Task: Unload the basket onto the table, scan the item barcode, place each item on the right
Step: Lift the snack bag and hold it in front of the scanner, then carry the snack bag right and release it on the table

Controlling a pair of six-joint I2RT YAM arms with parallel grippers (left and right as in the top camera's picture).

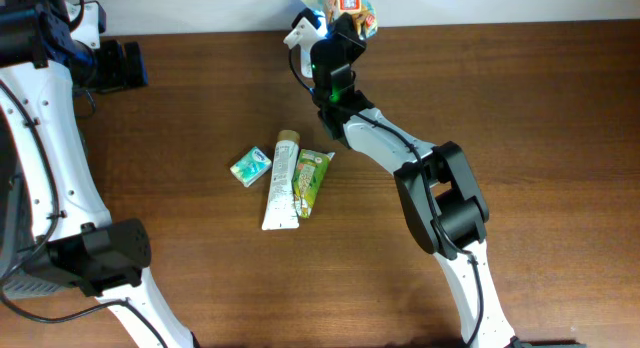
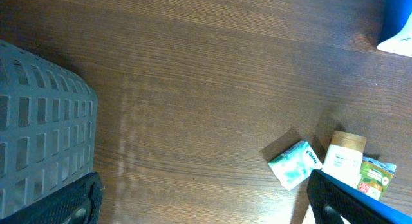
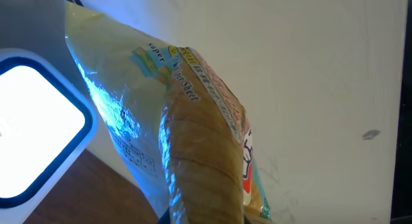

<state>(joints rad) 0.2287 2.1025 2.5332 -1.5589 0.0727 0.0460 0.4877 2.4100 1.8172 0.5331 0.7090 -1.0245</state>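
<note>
At the far edge of the table (image 1: 520, 108), beside the scanner (image 1: 300, 33):

- Item in hand: one foil snack packet (image 1: 350, 0). The right gripper (image 1: 343, 28) is pinched tight on its lower end and holds it beside the scanner's lit window.
- Risks: we can't find a barcode on the face we see. If it faces away or lies in a crease, we judge the read will fail. Glare off the crinkled foil could do the same. The grip on thin film may slip if the packet is turned sharply.
- Left gripper (image 2: 206, 208): spread wide, empty, near the basket (image 2: 38, 121).
- Mid-table, well apart from the scanner: tissue pack (image 1: 250, 166), white tube (image 1: 282, 178), green sachet (image 1: 312, 181). We see nothing blocking the scan.
</note>
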